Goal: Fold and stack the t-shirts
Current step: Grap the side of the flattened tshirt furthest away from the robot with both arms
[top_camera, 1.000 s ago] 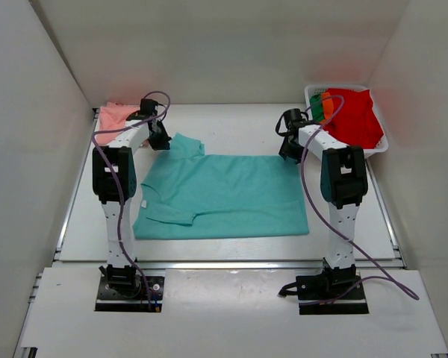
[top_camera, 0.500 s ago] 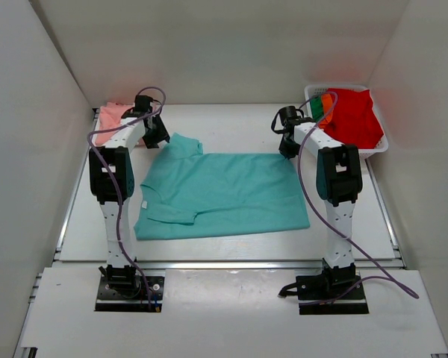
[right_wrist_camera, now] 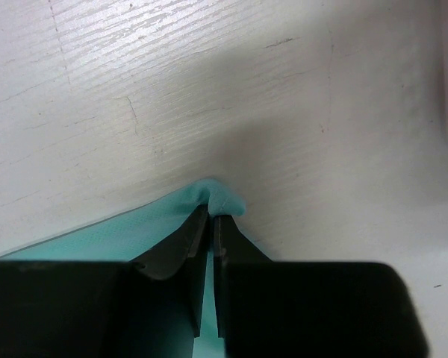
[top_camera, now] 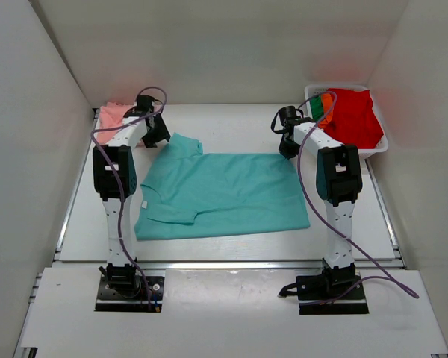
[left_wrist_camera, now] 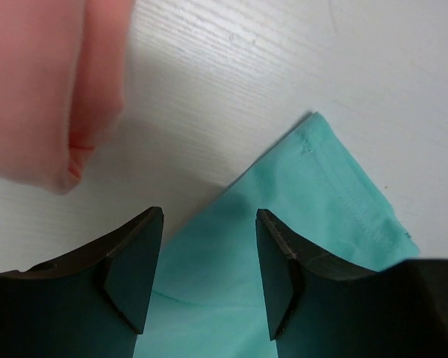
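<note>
The teal t-shirt (top_camera: 224,195) lies spread for folding, my right pincer (right_wrist_camera: 211,218) clenched on its far hem corner, my left pincer (left_wrist_camera: 209,227) released over its sleeve.

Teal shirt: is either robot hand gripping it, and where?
The right gripper pinches the teal shirt at its far right corner; the left gripper is open, holding nothing.
</note>
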`<state>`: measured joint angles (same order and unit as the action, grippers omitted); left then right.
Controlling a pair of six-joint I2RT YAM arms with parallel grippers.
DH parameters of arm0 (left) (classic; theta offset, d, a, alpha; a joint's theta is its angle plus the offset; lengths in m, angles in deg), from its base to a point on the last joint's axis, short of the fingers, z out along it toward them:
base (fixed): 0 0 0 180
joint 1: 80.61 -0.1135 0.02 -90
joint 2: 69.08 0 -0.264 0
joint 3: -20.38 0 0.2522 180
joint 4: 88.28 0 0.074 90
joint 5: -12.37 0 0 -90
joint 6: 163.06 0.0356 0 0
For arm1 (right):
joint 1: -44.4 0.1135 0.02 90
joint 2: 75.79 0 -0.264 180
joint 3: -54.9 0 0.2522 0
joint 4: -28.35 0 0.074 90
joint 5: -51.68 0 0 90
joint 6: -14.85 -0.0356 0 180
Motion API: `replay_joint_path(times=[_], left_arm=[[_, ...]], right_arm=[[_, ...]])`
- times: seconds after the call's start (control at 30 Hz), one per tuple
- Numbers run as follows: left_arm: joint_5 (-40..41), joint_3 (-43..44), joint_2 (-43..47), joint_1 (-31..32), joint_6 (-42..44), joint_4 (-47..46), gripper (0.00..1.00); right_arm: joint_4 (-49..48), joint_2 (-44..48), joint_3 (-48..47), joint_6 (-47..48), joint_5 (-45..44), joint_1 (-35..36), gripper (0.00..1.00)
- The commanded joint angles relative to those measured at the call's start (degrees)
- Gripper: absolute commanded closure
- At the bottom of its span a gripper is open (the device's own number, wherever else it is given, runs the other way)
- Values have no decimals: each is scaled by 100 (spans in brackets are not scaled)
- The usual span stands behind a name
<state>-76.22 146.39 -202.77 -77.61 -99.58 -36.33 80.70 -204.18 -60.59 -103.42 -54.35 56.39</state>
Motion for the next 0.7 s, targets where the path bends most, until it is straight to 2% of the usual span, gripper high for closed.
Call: replay_joint_path(times=[0.0, 0.17, 0.23, 0.33, 0.37, 0.4, 0.43, 0.53, 0.67], left_arm=[[114, 43, 36, 165, 103, 188, 36], [105, -150, 97, 332, 174, 249, 37], [96, -177, 63, 376, 218, 311, 48], [70, -125, 19, 394, 262, 399, 75], [53, -115, -8, 385, 253, 417, 80], [26, -80, -34, 368, 288, 513, 97], [61, -45, -69, 333, 271, 522, 100], [44, -54, -17, 341, 306, 522, 100], [158, 104, 194, 324, 341, 505, 100]], right_arm=[[105, -63, -22, 15, -66, 58, 96], [105, -54, -4, 6, -31, 67, 95], [79, -71, 39, -55, -31, 49, 95], [53, 43, 83, -3, -31, 23, 94], [44, 26, 118, -3, 3, 23, 94], [35, 60, 110, 15, 47, 40, 95], [0, 104, 145, 49, 4, 49, 95], [-141, 210, 233, 93, 135, 23, 100], [-492, 473, 417, 217, 363, 58, 100]])
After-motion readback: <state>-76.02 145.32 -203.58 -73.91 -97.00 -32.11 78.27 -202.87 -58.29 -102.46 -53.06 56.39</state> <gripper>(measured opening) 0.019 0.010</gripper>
